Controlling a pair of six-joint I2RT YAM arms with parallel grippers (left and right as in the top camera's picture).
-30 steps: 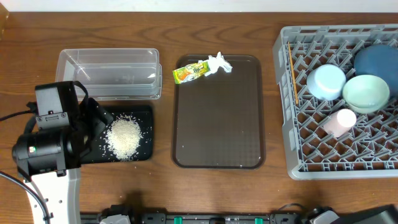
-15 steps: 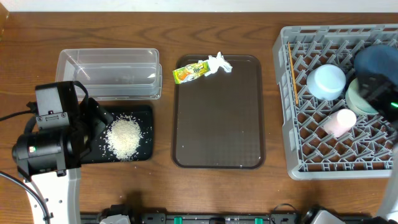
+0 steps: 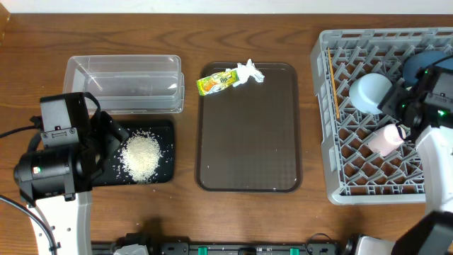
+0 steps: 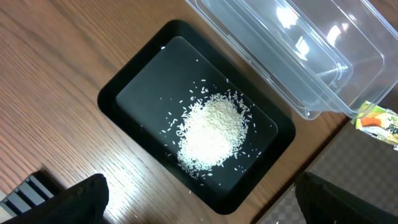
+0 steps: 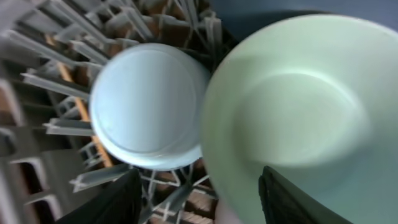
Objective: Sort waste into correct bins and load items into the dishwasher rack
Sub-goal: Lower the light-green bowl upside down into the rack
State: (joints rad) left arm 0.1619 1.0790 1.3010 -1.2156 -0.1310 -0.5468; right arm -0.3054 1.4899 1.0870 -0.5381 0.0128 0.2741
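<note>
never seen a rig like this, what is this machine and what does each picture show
It is two robot arms at a wooden table. One picture looks down from above; the other two come from cameras on each wrist. The left hand hangs open over a black tray of rice, beside a clear tub. A wrapper and tissue lie on the brown tray. The grey rack holds a light blue bowl, mint bowl, pink cup, blue plate and chopstick. The right hand, fingers apart, hovers over the mint bowl's rim; neither seems to hold anything.
</note>
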